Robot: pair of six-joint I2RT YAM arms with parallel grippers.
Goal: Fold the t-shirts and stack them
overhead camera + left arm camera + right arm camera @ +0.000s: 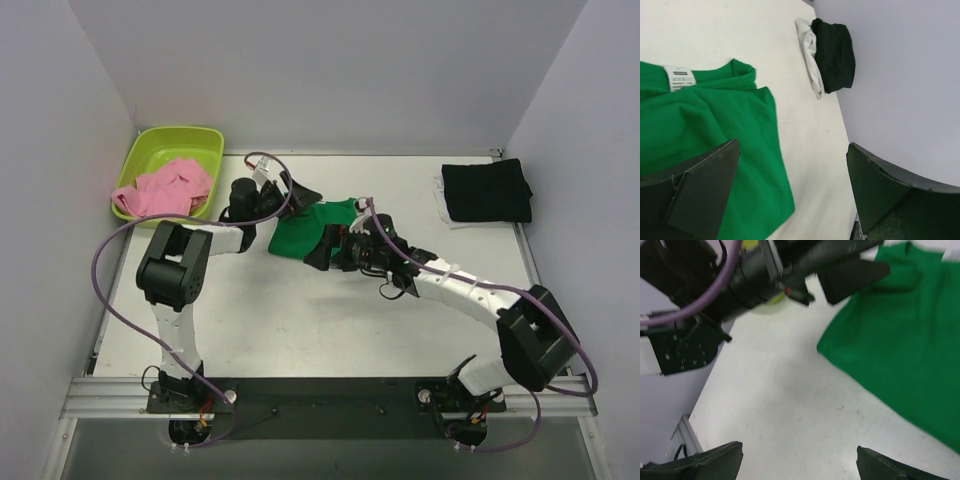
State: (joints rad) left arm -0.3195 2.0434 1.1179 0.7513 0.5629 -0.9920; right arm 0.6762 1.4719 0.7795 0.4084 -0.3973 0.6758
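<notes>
- The table point(300, 330) is carrying both arm bases at its 6 o'clock edge (bolted side by side).
- The right gripper point(322, 250) is reaching in from 4 o'clock toward the table centre. Its jaws are standing wide apart and are holding nothing. Its wrist view is showing bare tabletop between the fingers point(700, 462).
- The green t-shirt point(298, 236) is lying folded near the table centre, slightly toward 12 o'clock, between the two grippers. Its white neck label point(680, 77) is facing up at the collar.
- The right gripper is sitting at the shirt's 4 o'clock edge.
- The left gripper point(303, 196) is hanging over the shirt's 12 o'clock edge. Its jaws are gaping fully and are gripping nothing. One finger point(705, 190) is standing over green cloth (contact with the cloth cannot be told).
- The pink t-shirt point(165, 188) is lying crumpled inside the lime-green tub point(150, 145), which is sitting in the far corner at 10 o'clock.
- The black t-shirt point(487, 190) is lying folded in the far corner at 2 o'clock, well apart from both grippers.
- The black t-shirt is resting on a white cloth point(807, 45), whose edge is showing beside it.
</notes>
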